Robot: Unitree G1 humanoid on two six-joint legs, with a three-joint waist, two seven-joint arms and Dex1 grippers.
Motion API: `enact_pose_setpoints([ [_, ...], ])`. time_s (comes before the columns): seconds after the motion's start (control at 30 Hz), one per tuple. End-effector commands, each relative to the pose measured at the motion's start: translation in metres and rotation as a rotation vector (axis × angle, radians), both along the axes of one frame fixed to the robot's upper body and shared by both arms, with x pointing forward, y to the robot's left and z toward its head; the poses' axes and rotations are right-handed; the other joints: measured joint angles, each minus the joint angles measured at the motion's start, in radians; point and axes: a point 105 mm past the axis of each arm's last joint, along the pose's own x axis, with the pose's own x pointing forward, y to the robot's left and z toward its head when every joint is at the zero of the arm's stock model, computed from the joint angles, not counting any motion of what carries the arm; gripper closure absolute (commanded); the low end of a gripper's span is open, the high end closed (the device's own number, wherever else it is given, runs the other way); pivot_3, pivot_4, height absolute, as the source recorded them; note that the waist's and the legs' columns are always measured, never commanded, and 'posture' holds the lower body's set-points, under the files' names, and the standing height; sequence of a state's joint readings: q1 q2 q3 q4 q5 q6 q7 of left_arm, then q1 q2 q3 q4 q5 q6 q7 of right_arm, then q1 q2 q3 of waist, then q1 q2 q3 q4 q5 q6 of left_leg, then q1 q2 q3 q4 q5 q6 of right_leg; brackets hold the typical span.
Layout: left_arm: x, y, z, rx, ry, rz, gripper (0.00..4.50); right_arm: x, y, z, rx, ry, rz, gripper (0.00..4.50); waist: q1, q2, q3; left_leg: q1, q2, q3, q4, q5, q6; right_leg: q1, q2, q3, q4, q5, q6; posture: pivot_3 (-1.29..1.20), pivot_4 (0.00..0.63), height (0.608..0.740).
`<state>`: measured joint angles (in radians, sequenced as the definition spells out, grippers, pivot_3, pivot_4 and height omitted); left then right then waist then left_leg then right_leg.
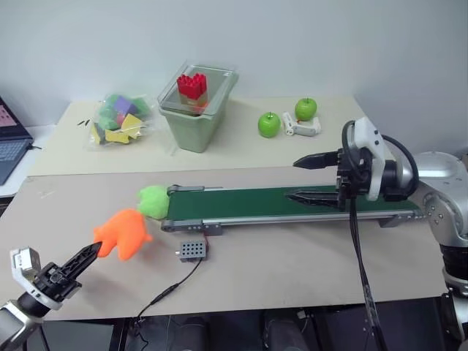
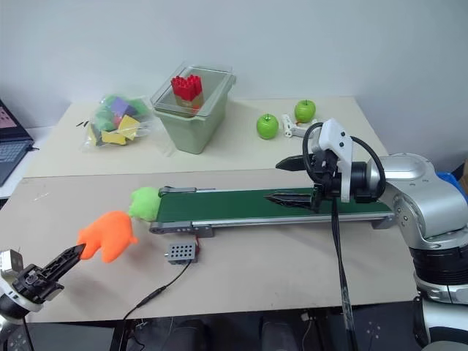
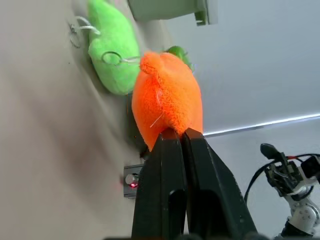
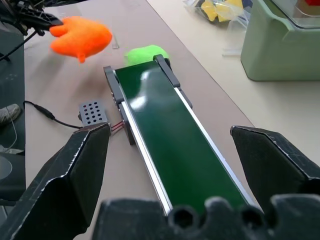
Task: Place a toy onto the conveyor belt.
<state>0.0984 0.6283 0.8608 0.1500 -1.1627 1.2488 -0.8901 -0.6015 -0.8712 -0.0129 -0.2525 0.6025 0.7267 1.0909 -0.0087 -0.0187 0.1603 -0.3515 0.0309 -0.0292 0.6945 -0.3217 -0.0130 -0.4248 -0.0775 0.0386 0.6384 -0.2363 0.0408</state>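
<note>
Bright orange plush, the toy [image 1: 124, 234] hung just off the tip of the left end effector [image 1: 89, 254], whose two black fingers [image 3: 176, 165] were pressed together with a pinch of the toy's fuzzy edge caught between them. In the head views the toy sat above the brown tabletop [image 1: 292, 270], near its front left part, and in the right wrist view it appeared lifted clear of the surface, though the gap beneath it was hard to judge. It was short of the conveyor belt [image 1: 292, 202], near that belt's left roller end but not touching it.

A lime-green plush [image 1: 153, 200] lay on the tabletop right against the left end of the belt frame, between the toy and the belt. Just in front of the belt's left end sat a small grey box [image 1: 191, 251] with a grid of holes on top, wired to the frame, and a black cable [image 1: 164, 292] ran from it toward the front edge of the tabletop.

The right end effector [image 1: 313, 180] hovered over the right half of the belt, pointing along it toward the left, its fingers spread wide apart and holding nothing; the dark green surface showed plainly between them.

On the paler tabletop behind stood a light green bin [image 1: 196, 110] with red blocks [image 1: 191, 85] on its clear lid, a clear bag of coloured pieces [image 1: 121, 121], and two green apples [image 1: 269, 124].
</note>
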Motion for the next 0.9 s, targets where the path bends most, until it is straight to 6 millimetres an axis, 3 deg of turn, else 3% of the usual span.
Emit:
enact_pose_setpoints([
  [0.03, 0.017, -0.015, 0.047, 0.103, -0.180, -0.064, 4.46, -0.002, 0.001, 0.010, 0.010, -0.046, 0.019, 0.00, 0.004, -0.001, 0.000, 0.000, 0.000, 0.000, 0.000, 0.000, 0.000, 0.000, 0.000, 0.000, 0.000, 0.000, 0.000, 0.00, 0.150, 0.740],
  [0.23, 0.053, -0.045, 0.083, 0.378, -0.298, -0.120, 4.46, -0.001, -0.001, 0.009, 0.014, -0.046, 0.005, 0.00, -0.005, -0.001, 0.000, -0.001, 0.000, 0.000, 0.000, 0.000, 0.000, -0.001, 0.001, 0.001, -0.001, 0.000, 0.000, 0.00, 0.150, 0.740],
  [0.33, 0.072, -0.061, 0.083, 0.683, -0.342, -0.149, 4.46, -0.001, -0.002, 0.008, 0.016, -0.046, -0.002, 0.00, -0.009, -0.001, 0.001, -0.001, 0.000, 0.001, -0.001, 0.000, 0.000, 0.000, 0.001, 0.001, -0.004, 0.000, 0.000, 0.00, 0.150, 0.740],
  [0.47, 0.083, -0.104, 0.071, 1.022, -0.467, -0.327, 4.46, 0.000, -0.001, 0.002, 0.022, -0.042, -0.009, 0.00, -0.009, -0.001, 0.001, -0.001, 0.000, 0.002, -0.004, 0.000, 0.000, -0.001, 0.001, 0.002, -0.008, 0.000, 0.000, 0.00, 0.150, 0.740],
  [0.53, 0.088, -0.119, 0.080, 1.121, -0.582, -0.360, 4.46, 0.001, 0.000, 0.003, 0.028, -0.046, -0.009, 0.00, -0.005, -0.001, 0.001, -0.002, 0.000, 0.002, -0.005, 0.000, 0.000, -0.001, 0.001, 0.002, -0.009, 0.000, 0.000, 0.00, 0.150, 0.740],
  [0.67, 0.097, -0.132, 0.089, 1.389, -0.738, -0.371, 4.46, 0.002, 0.000, 0.003, 0.033, -0.052, -0.014, 0.00, -0.008, -0.001, 0.001, -0.004, 0.000, 0.003, -0.005, 0.000, 0.000, -0.002, 0.001, 0.002, -0.008, 0.000, 0.000, 0.00, 0.150, 0.740],
  [0.77, 0.105, -0.142, 0.107, 1.629, -0.942, -0.311, 4.46, 0.000, -0.002, 0.002, 0.033, -0.050, -0.019, 0.00, -0.004, -0.002, 0.001, -0.004, 0.000, 0.003, -0.005, -0.001, 0.001, -0.002, 0.001, 0.002, -0.009, 0.000, 0.001, 0.00, 0.150, 0.740],
  [0.9, 0.112, -0.140, 0.114, 1.879, -1.123, -0.285, 4.46, 0.000, -0.003, 0.001, 0.034, -0.048, -0.021, 0.00, -0.003, -0.002, 0.001, -0.004, -0.001, 0.003, -0.005, -0.001, 0.001, -0.002, 0.001, 0.002, -0.009, 0.000, 0.001, 0.00, 0.150, 0.740],
])
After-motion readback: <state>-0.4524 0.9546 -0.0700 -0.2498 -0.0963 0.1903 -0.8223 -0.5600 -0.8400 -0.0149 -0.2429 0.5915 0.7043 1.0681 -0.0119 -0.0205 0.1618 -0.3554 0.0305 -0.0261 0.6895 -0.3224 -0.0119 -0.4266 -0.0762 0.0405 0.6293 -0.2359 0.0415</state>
